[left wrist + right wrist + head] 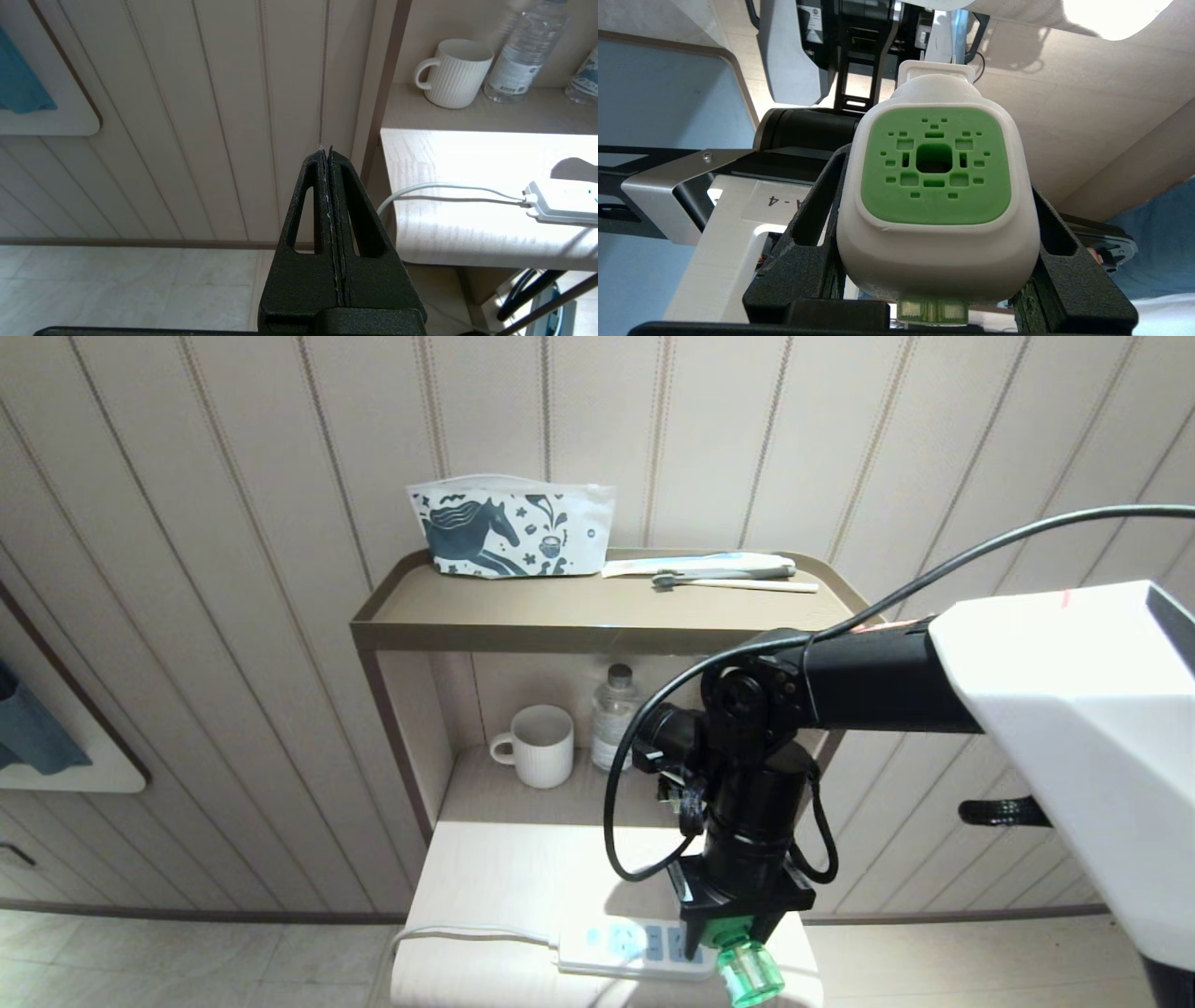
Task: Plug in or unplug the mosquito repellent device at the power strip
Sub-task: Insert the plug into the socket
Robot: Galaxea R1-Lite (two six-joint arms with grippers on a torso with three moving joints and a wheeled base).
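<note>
Green-bottled repellent device (pixel 744 963) pinched in right tool (pixel 734 933) just over power strip (pixel 624 947) on worktop (pixel 509 887), plugged or unplugged unclear; left tool (pixel 328 161) pressed together, idle.

One mosquito repellent device (pixel 937 200), one power strip (pixel 635 947) and its single cord (pixel 467 933) share the pale worktop (pixel 504 887). On the shelf (pixel 504 793) behind stand one white ribbed mug (pixel 537 745) and, across the wrist views, two clear water bottles (pixel 528 46). The top tray (pixel 560 607) carries one horse-print pouch (pixel 512 532) and two toothbrushes (pixel 733 582). Two tools appear: left (pixel 329 154), right (pixel 733 933).
</note>
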